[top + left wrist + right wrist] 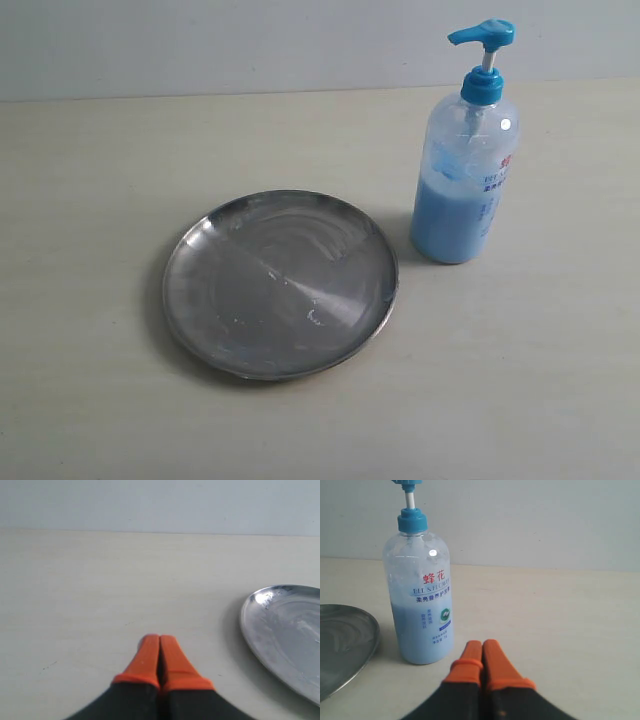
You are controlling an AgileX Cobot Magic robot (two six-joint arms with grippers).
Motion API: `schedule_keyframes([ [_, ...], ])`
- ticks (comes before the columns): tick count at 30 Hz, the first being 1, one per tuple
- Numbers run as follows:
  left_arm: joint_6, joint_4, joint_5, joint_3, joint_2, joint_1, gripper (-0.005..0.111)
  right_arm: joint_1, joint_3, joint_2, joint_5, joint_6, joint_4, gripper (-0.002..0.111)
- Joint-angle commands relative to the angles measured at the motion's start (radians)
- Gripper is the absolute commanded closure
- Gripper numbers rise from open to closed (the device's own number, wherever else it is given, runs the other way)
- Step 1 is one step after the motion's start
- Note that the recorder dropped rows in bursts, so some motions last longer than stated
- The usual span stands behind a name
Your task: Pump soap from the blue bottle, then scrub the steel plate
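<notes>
The blue bottle point(463, 170) stands upright on the table, its bright blue pump head raised, with pale blue soap point(450, 220) filling its lower half. Just left of it lies the round steel plate point(280, 283), scuffed and shiny. Neither gripper shows in the exterior view. In the left wrist view my left gripper point(159, 641) is shut, orange fingertips pressed together with nothing between them, over bare table beside the steel plate point(285, 630). My right gripper point(482, 646) is also shut and empty, close to the blue bottle point(420, 595) but apart from it; the steel plate's rim point(350, 645) lies left of the bottle.
A pale beige table point(100, 180) carries everything and ends at a plain light wall point(200, 40) behind. Nothing else stands on it.
</notes>
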Motion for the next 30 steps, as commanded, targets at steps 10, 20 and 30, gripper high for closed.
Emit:
schedule_keyframes([
  [10, -0.003, 0.001, -0.011, 0.003, -0.007, 0.003, 0.107, -0.003, -0.031, 0.029, -0.014, 0.004, -0.002, 0.108],
  [20, -0.003, 0.001, -0.011, 0.003, -0.007, 0.003, 0.107, -0.003, -0.206, 0.18, -0.014, 0.004, -0.002, 0.108],
  [30, -0.003, 0.001, -0.011, 0.003, -0.007, 0.003, 0.107, -0.003, -0.425, 0.368, -0.014, 0.004, -0.002, 0.108],
])
